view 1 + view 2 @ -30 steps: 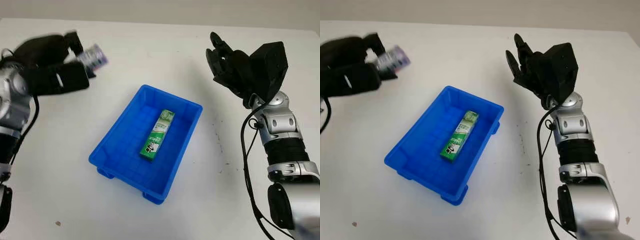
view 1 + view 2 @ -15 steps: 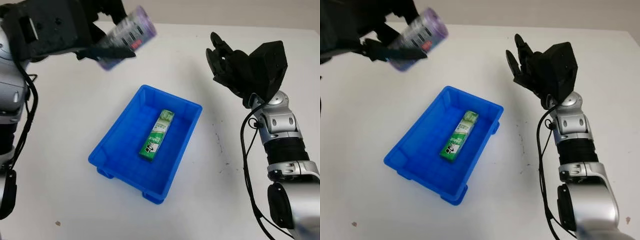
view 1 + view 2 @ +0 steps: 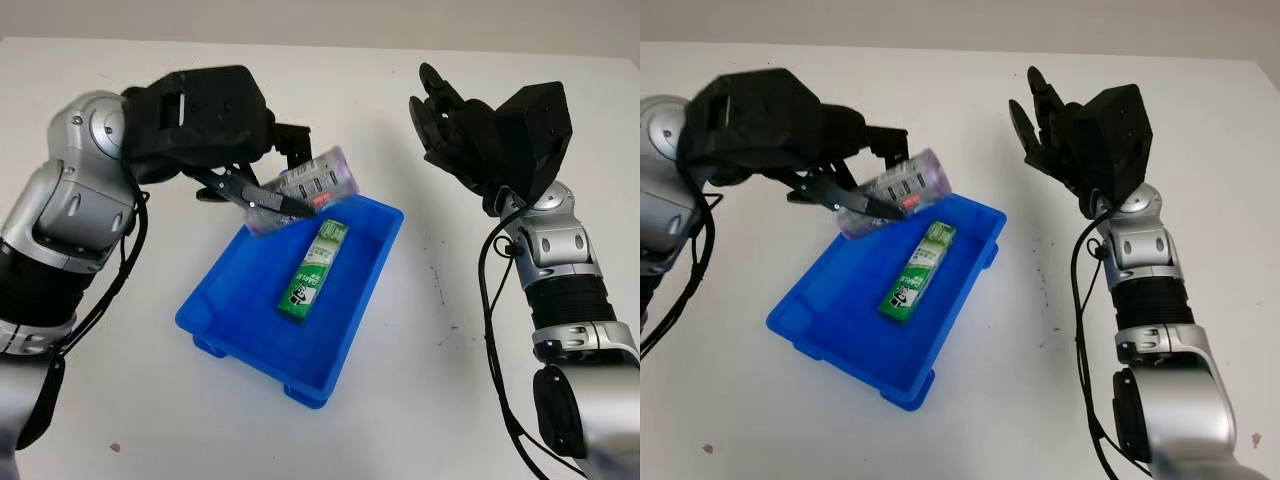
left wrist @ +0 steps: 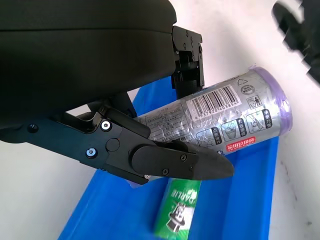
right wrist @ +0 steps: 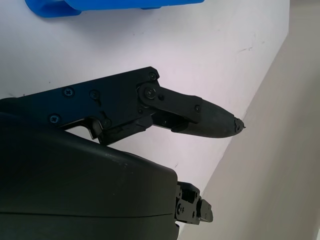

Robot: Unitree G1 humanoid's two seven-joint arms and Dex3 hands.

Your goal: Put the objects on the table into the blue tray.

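My left hand (image 3: 272, 190) is shut on a silver and purple cylindrical pack (image 3: 312, 183), held lying sideways just above the far left corner of the blue tray (image 3: 232, 328). The left wrist view shows the pack (image 4: 220, 112) clamped between the black fingers (image 4: 165, 162), barcode up. A green and white box (image 3: 315, 266) lies lengthwise inside the tray, also seen under the hand as the green box (image 4: 180, 210). My right hand (image 3: 450, 125) is open, raised above the table to the right of the tray.
The white table (image 3: 120, 400) surrounds the tray, with a small brown speck (image 3: 116, 447) near the front left and faint dark marks (image 3: 440, 285) right of the tray. The back edge of the table (image 3: 320, 45) runs along the far side.
My left hand has carried the pack rightward from the far left to the tray's far corner. The right hand has stayed in place.
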